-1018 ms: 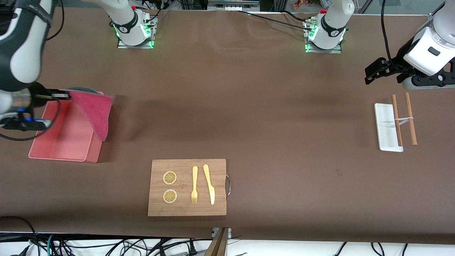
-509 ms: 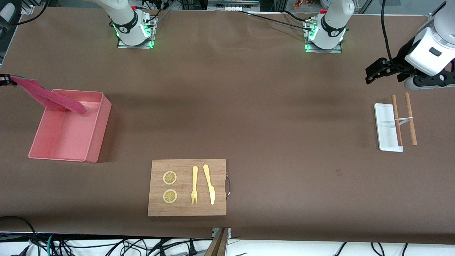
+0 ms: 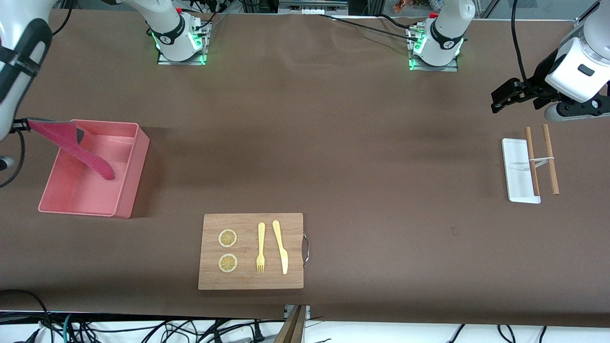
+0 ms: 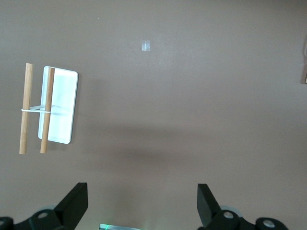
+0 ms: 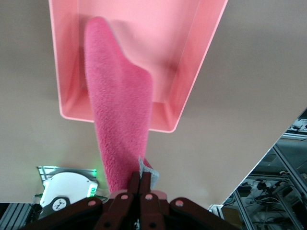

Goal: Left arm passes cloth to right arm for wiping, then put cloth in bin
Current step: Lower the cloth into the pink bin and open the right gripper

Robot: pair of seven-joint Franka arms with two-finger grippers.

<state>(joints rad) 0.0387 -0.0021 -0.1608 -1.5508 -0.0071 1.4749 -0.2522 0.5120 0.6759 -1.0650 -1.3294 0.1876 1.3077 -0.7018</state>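
The right gripper (image 5: 139, 186) clamped the cloth (image 3: 71, 143), which hung below it into the bin (image 3: 128, 190). The left gripper (image 4: 142, 206) waited wide over bare tabletop (image 3: 333, 157).

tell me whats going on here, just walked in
The right end effector is shut on one end of the pink cloth and holds it over the salmon-pink bin at the right arm's end of the table. The cloth hangs down with its loose end inside the bin, not yet released. The left end effector is open and holds nothing; that arm waits over bare table near the white tray and the two wooden sticks. The cutting board with its fork, knife and lemon slices lies untouched.
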